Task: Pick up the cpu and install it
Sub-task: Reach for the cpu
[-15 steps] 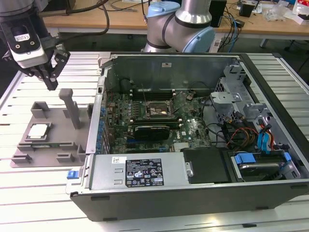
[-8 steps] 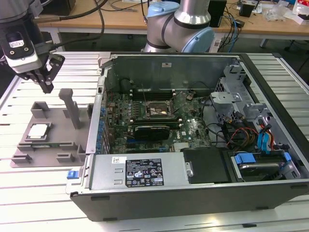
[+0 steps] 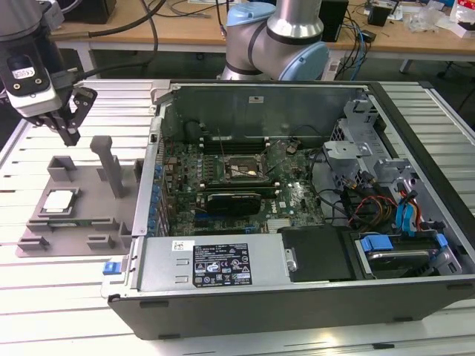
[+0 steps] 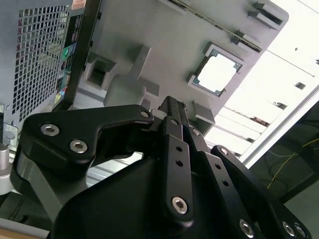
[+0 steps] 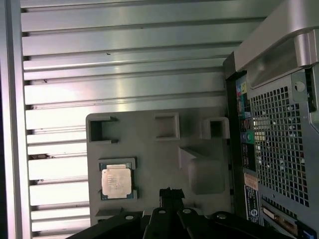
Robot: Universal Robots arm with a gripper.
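The cpu (image 3: pixel 59 200), a small square chip with a silver top, lies in a recess of the grey plastic tray (image 3: pixel 90 194) at the exterior view's left, beside the open computer case. My gripper (image 3: pixel 72 135) hangs above the tray's far end, clear of the chip, shut with nothing in it. Both wrist views look down past the closed fingertips (image 5: pixel 172 191) (image 4: pixel 171 103) onto the tray (image 5: pixel 149 144) (image 4: pixel 164 35), with the cpu (image 5: pixel 117 180) (image 4: pixel 217 74) a short way off to the side. The black socket frame (image 3: pixel 241 170) sits on the motherboard inside the case.
The open computer case (image 3: pixel 297 282) fills the middle and the exterior view's right, with its perforated rear wall (image 5: pixel 279 144) next to the tray. A grey upright post (image 3: pixel 111 165) rises from the tray. Cables (image 3: pixel 364 200) and drive bays crowd the case's right side.
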